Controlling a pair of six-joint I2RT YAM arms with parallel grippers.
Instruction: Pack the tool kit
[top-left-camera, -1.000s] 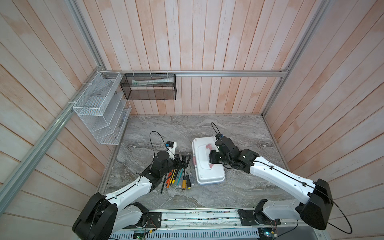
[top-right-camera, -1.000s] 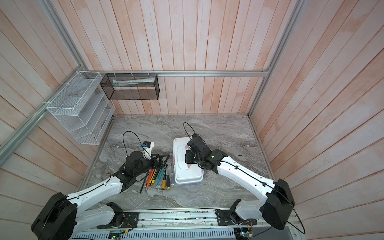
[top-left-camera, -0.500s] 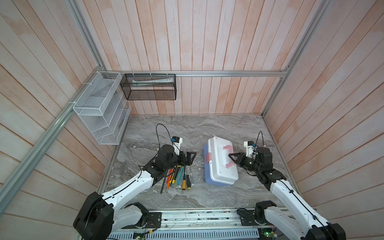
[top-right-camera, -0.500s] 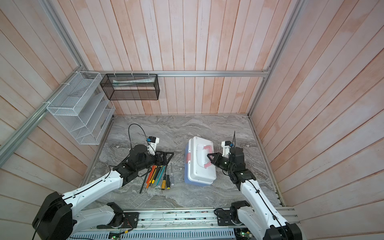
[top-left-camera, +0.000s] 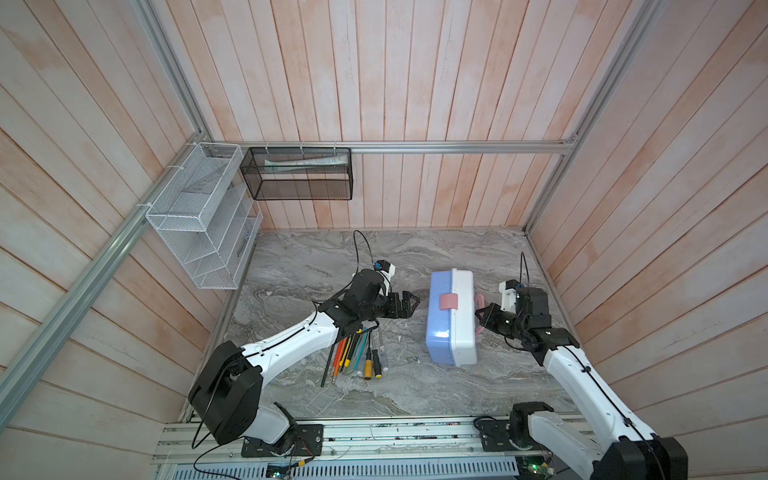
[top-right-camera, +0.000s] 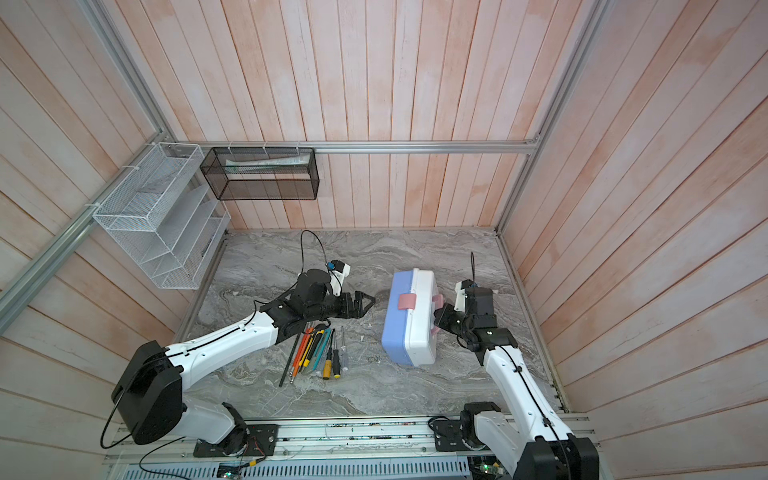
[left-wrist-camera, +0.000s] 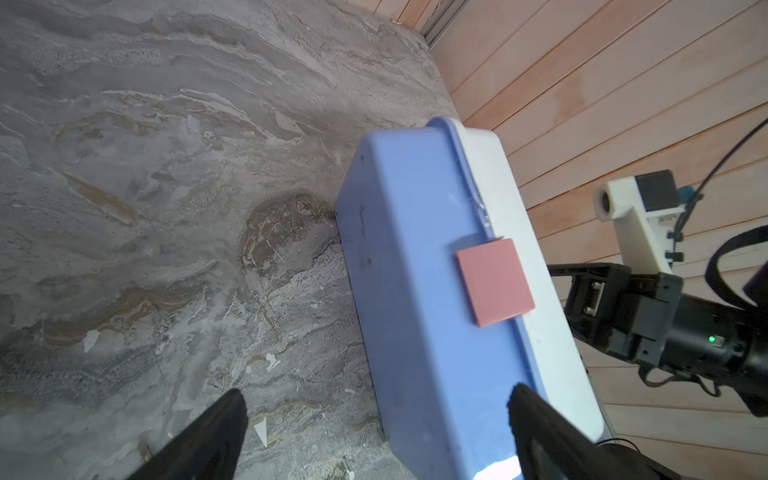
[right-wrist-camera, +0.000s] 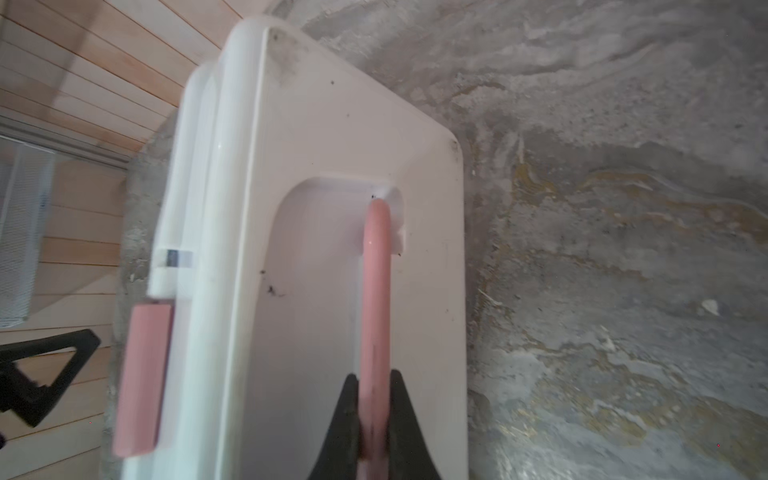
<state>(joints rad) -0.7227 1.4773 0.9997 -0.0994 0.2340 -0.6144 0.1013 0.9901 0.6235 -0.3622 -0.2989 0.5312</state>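
On the left wall hangs a white wire basket (top-left-camera: 199, 220) with tiered shelves. Beside it on the back rail hangs a black mesh basket (top-left-camera: 297, 176) holding a pale flat packet (top-left-camera: 303, 163), whose print is too small to read. Below them, over the marble tabletop (top-left-camera: 415, 257), the left gripper (top-left-camera: 409, 300) hovers with its jaws spread wide and nothing between them. It points at the blue base of the tool kit (top-left-camera: 440, 332), near it but apart. Under that arm's forearm lies a bundle of screwdrivers (top-left-camera: 353, 357) with orange, green, yellow and black handles. Their upper ends are hidden by the arm, and they lie well clear of the box. The tool kit stands on its long edge right of centre, base facing left and white lid facing right. It is closed, with the pink latch (top-left-camera: 449, 301) uppermost across the seam. No lettering shows on the box in either wrist view. On the lid side, the right gripper (right-wrist-camera: 374, 376) is clamped on the pink handle (right-wrist-camera: 376, 291), which is swung out from its recess in the lid.
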